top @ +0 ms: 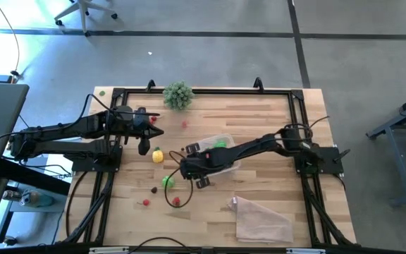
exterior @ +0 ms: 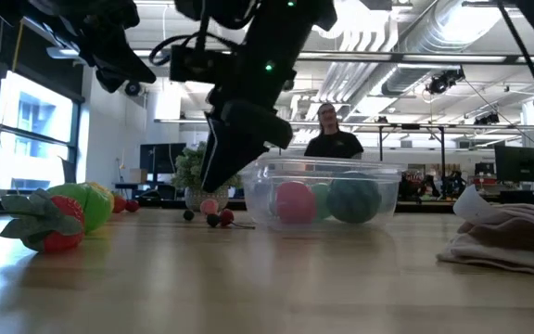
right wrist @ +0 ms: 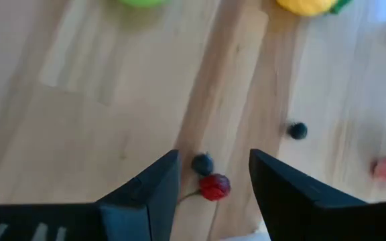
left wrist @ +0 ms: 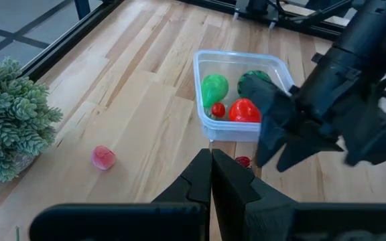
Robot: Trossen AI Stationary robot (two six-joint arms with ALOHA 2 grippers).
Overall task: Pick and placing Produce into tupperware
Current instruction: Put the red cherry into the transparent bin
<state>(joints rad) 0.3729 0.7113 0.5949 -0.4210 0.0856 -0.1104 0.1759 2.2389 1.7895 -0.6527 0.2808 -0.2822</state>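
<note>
The clear tupperware point(left wrist: 206, 80) stands mid-table and holds a green piece point(left wrist: 214, 87), a red one point(left wrist: 244, 110) and a dark green ball point(left wrist: 253, 79). My right gripper point(right wrist: 214, 161) hovers open just left of it, pointing steeply down. A red cherry point(right wrist: 213, 187) and a dark blue berry point(right wrist: 202, 163) lie on the wood between its fingers, untouched. A yellow fruit point(top: 158, 155), a green one point(top: 168, 181), a red one point(top: 177, 201) and a pink one point(left wrist: 104, 157) lie loose on the table. My left gripper point(left wrist: 211, 175) waits shut above the table's left side.
A grey-green leafy clump point(top: 178, 94) stands at the far edge. A crumpled pale cloth point(top: 261, 219) lies at the near right. A second blue berry point(right wrist: 298, 130) sits close by. A person point(exterior: 332, 139) stands in the room beyond the table.
</note>
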